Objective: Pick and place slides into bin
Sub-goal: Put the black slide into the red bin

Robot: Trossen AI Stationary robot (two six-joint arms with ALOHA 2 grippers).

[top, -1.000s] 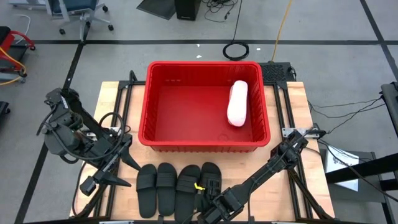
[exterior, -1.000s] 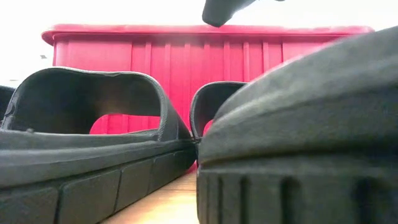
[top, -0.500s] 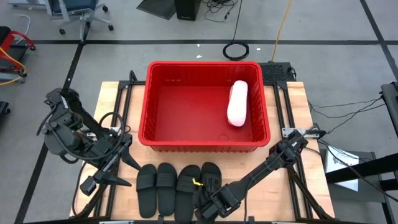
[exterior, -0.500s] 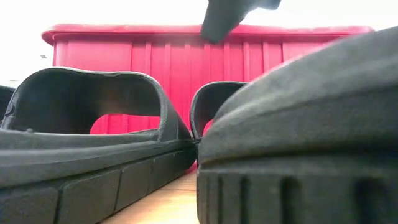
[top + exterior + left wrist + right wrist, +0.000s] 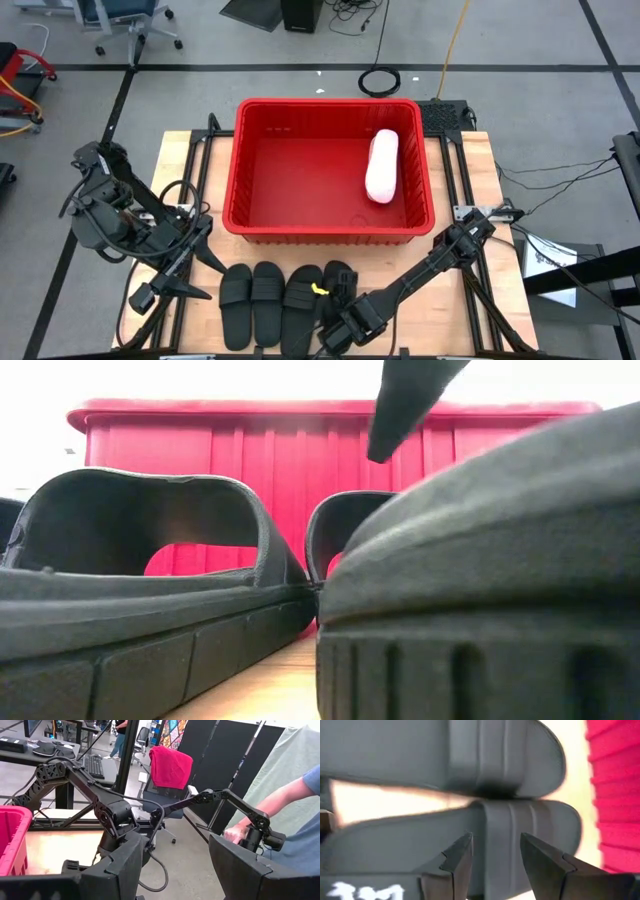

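Note:
Four black slides lie side by side, soles down, at the table's near edge: two on the left (image 5: 251, 300), a third (image 5: 301, 295) and the rightmost (image 5: 340, 276). One pale pink slide (image 5: 382, 165) lies inside the red bin (image 5: 240, 170), by its right wall. My right gripper (image 5: 332, 312) hangs open, pointing steeply down, over the rightmost black slides. In the right wrist view its fingers (image 5: 495, 855) stand above a black slide's strap (image 5: 497, 825) without touching it. My left gripper (image 5: 168, 295) waits open at the table's left.
The bin (image 5: 250, 450) stands just behind the slides and fills the table's middle. Bare wood shows left and right of the row. A person's hand and sleeve (image 5: 280, 810) show beyond the table's right side. Cables and chairs are on the floor behind.
My right gripper has tipped more steeply downward, and its fingers have moved level over the rightmost black slides. Its opening is unchanged. The slides have not moved.

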